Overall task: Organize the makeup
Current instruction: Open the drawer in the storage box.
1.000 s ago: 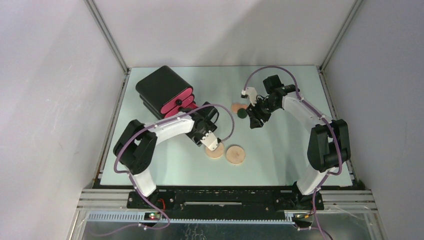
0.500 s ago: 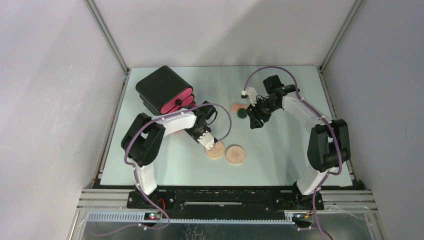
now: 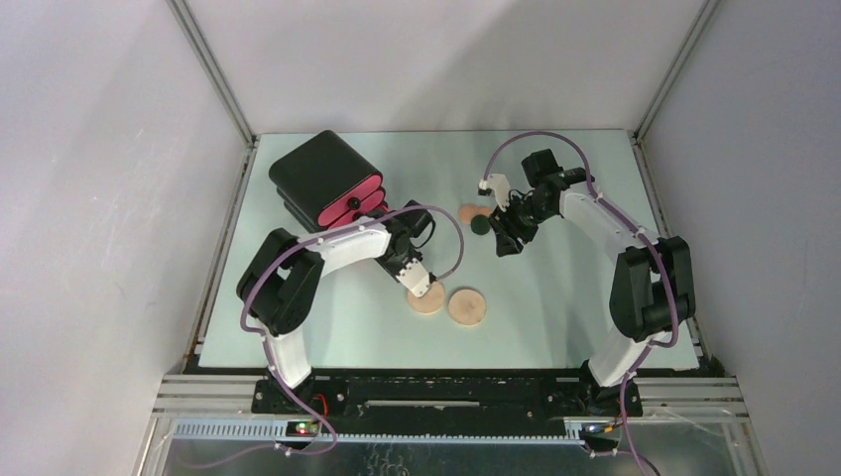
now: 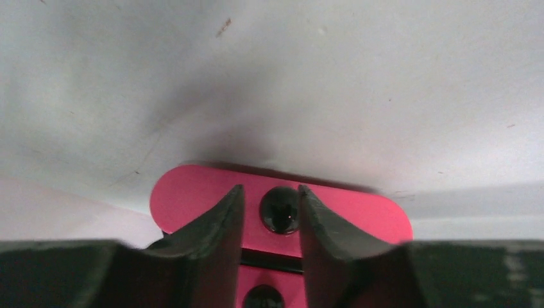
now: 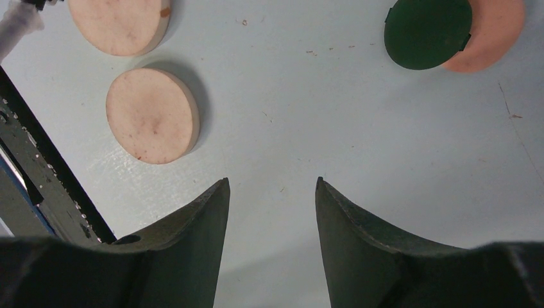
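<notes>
In the left wrist view my left gripper (image 4: 270, 188) faces the lowest pink drawer (image 4: 192, 199) of the black box (image 3: 322, 171). Its jaws stand narrow on either side of the drawer's black knob (image 4: 280, 210), the right finger at the knob's edge and the left a sliver off it. Two tan discs (image 3: 427, 298) (image 3: 466, 306) lie side by side near the front, also seen from the right wrist (image 5: 153, 115) (image 5: 119, 22). A dark-green round (image 5: 428, 32) overlaps a peach round (image 5: 494, 35). My right gripper (image 5: 271, 181) hovers open and empty above bare table just right of them.
The black box with its pink drawers (image 3: 355, 203) stands at the back left, its front facing the table's middle. My left arm's white wrist part (image 3: 421, 286) hangs over the left tan disc. Grey walls close in the table (image 3: 555, 297) on three sides.
My left gripper's jaws have narrowed around the drawer knob, and the left arm's elbow has shifted a little. The right arm has not moved.
</notes>
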Robot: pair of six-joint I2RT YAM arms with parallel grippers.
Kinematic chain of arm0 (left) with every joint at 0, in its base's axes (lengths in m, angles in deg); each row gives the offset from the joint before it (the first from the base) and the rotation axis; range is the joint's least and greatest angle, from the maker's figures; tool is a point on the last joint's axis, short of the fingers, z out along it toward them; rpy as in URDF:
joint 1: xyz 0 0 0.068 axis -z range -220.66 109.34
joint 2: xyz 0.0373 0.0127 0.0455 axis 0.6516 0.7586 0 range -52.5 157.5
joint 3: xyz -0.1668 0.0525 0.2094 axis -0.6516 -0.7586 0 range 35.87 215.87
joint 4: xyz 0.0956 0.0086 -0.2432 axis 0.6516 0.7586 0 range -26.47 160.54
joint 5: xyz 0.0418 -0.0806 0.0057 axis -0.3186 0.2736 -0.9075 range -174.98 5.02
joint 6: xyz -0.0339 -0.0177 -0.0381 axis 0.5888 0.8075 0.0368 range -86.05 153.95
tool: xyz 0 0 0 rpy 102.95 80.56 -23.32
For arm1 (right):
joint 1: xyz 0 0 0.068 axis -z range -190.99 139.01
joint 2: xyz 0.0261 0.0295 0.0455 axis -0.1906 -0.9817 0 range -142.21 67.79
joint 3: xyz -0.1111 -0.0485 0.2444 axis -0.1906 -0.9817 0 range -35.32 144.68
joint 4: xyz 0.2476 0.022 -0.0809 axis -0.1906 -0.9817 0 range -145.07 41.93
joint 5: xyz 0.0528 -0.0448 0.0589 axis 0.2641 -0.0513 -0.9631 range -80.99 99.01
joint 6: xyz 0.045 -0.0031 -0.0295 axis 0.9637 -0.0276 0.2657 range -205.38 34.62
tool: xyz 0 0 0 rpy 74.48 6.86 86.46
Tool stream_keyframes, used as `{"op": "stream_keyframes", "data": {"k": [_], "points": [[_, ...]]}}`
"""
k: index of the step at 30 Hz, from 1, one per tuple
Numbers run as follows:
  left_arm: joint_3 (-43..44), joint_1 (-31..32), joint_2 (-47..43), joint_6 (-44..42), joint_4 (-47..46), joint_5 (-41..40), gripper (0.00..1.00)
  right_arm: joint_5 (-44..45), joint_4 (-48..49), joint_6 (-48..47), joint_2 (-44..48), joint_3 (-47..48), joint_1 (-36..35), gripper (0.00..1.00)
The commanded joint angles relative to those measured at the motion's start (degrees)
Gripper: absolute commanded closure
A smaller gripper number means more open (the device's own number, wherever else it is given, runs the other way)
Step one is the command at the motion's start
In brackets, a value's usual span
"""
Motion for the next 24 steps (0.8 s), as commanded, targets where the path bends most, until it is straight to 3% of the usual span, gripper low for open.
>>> {"op": "stream_keyframes", "data": {"k": [1,4,7,17,21,24], "points": [[-1.8,0.9,-3.2,0.4,0.4,-0.3,0.52,-1.0,-0.4,-0.8,0.3,-0.1,-0.3,0.40],[-2.3,0.2,-3.8,-1.2,0.7,-1.1,0.39,-1.0,-0.4,-0.8,0.4,0.0,-0.3,0.40],[-2.6,-1.1,-3.8,-2.8,-0.1,-2.1,0.34,-1.0,-0.3,-0.8,0.3,-0.1,-0.3,0.40],[-2.8,-3.4,-1.4,-7.3,-2.5,-7.1,0.33,-1.1,-0.4,-0.8,0.4,-0.1,-0.3,0.40],[-2.4,-3.5,-0.8,-7.5,-2.7,-8.0,0.42,-1.0,-0.5,-0.8,0.2,0.0,-0.3,0.40],[-2.4,-3.5,-0.6,-7.4,-2.9,-7.9,0.44,-1.0,-0.6,-0.9,0.1,-0.1,-0.4,0.40]]}}
